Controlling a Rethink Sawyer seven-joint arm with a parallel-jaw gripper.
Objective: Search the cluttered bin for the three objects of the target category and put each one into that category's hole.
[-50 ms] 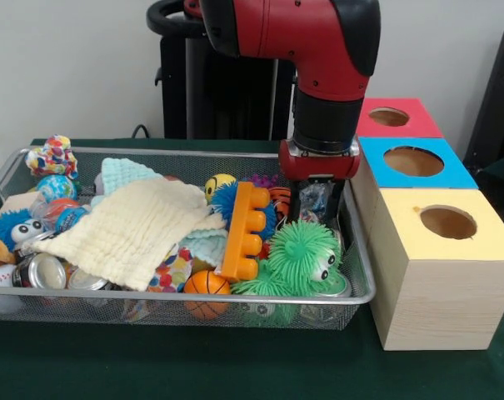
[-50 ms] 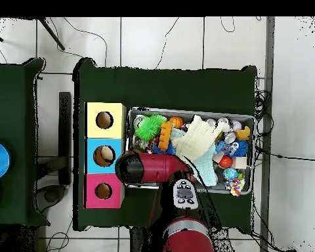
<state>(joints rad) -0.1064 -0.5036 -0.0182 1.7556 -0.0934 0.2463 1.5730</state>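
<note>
Now you have the green fuzzy toy [image 1: 304,254] nearest in the bin [image 1: 361,275], the orange block [image 1: 245,232] at its 9 o'clock. Behind it the tool [image 1: 317,202] dips in; it's parted, as you can probably tell. Holed boxes [image 1: 439,275] sit at 3 o'clock.

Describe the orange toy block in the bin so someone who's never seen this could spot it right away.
Find the wire mesh bin beside the three wooden boxes. Near its middle, right of the pale yellow cloth and left of the green fuzzy ball, lies the orange toy block. It is the only long, hard piece, with a row of round studs along one side.
</note>
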